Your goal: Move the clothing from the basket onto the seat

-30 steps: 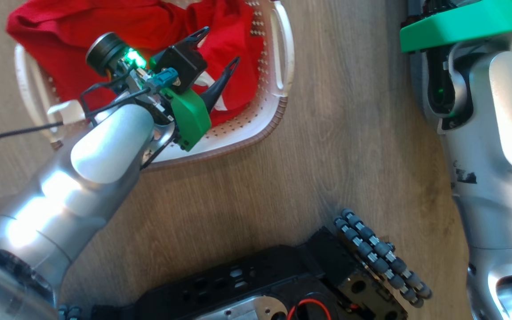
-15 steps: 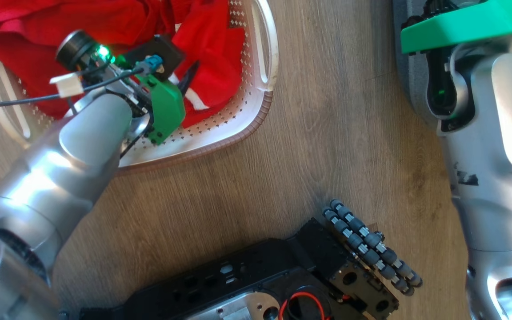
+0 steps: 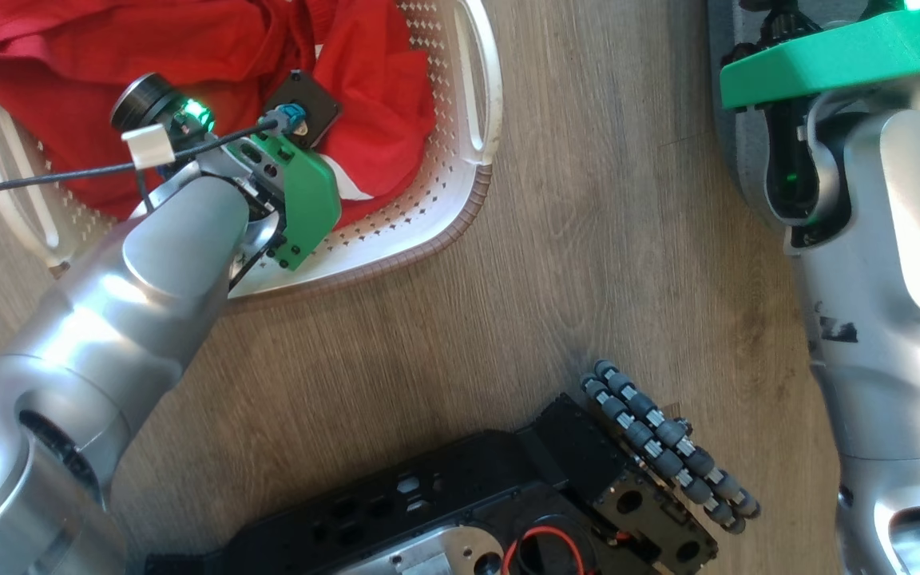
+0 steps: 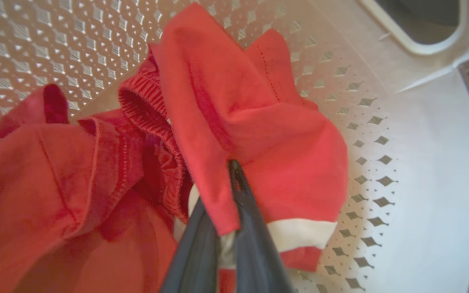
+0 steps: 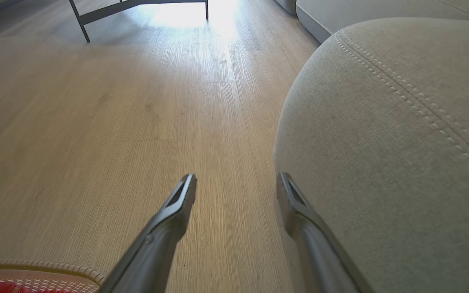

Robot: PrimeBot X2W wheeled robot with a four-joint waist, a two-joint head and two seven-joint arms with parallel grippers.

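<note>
Now; left fingers [image 4: 255,252] clamped on clothing [image 4: 259,134] inside basket [image 4: 421,162]; right fingers [image 5: 169,228] spread, empty, beside seat [image 5: 381,142]

You're looking at a wood-grain floor [image 3: 604,263] that is carrying everything. The cream basket [image 3: 444,228] is sitting on it at the head view's upper left. The grey seat [image 5: 381,142] is resting on it, well apart from the basket, and the robot's black wheeled base [image 3: 508,495] is standing nearer. A dark metal frame [image 5: 79,24] is standing farther off.
</note>
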